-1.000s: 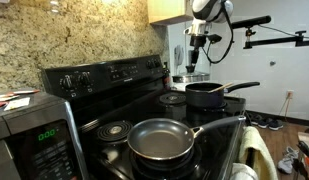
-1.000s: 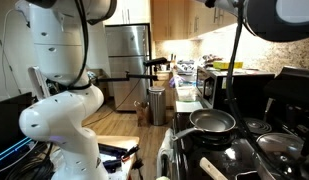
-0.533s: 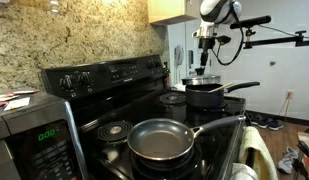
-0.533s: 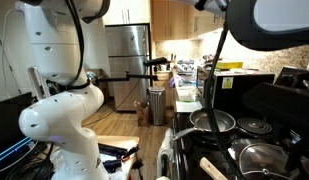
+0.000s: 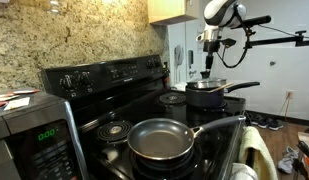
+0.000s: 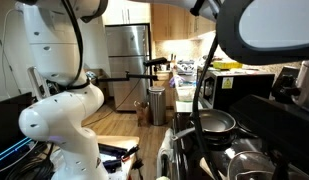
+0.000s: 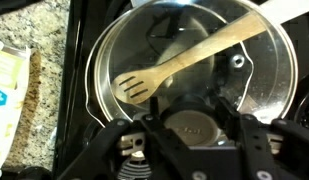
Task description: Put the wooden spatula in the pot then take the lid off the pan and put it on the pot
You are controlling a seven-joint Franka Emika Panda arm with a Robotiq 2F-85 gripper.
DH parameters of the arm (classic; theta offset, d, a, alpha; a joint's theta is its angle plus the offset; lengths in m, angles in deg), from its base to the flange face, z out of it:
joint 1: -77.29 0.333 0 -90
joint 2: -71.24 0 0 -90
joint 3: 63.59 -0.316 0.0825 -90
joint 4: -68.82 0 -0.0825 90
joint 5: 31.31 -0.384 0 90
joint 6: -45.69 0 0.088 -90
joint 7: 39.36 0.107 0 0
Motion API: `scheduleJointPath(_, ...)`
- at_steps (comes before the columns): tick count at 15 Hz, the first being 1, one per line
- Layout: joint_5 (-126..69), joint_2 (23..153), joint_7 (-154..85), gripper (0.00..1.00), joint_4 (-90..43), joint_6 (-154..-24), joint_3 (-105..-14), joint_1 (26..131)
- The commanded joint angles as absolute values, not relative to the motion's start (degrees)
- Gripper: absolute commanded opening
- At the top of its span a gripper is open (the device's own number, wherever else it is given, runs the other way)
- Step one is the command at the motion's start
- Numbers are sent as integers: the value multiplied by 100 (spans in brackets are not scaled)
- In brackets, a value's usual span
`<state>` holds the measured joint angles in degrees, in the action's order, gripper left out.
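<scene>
My gripper (image 7: 199, 128) is shut on the centre knob of the clear glass lid (image 7: 209, 40). I hold the lid level above the small black pot (image 5: 206, 96), close over it. In the wrist view the wooden spatula (image 7: 184, 62) shows through the glass, lying slantwise inside the pot with its slotted head at the left. In an exterior view the gripper (image 5: 208, 66) hangs over the pot at the far burner. My arm looms large and blurred in an exterior view (image 6: 269, 30). The wide pan stands uncovered in both exterior views (image 5: 162, 141) (image 6: 212, 122).
The black stove has a raised control panel (image 5: 104, 75) at the back. A microwave (image 5: 29, 135) stands beside it on a granite counter. A fridge (image 6: 129, 60) is across the room. A white packet (image 7: 8, 80) lies on the counter.
My gripper has carried the lid sideways and downward until it hangs over the pot. The pan and the spatula have not moved.
</scene>
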<state>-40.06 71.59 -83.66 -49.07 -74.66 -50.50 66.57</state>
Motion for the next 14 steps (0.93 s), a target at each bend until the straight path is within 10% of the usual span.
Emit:
scheduleJointPath(1,-3719,6904,-8113,34,-5045,-7508,-5071,6588)
scheduleJointPath(14,-3562,6890,-8267,34,-5077,-7580,-5133,6623)
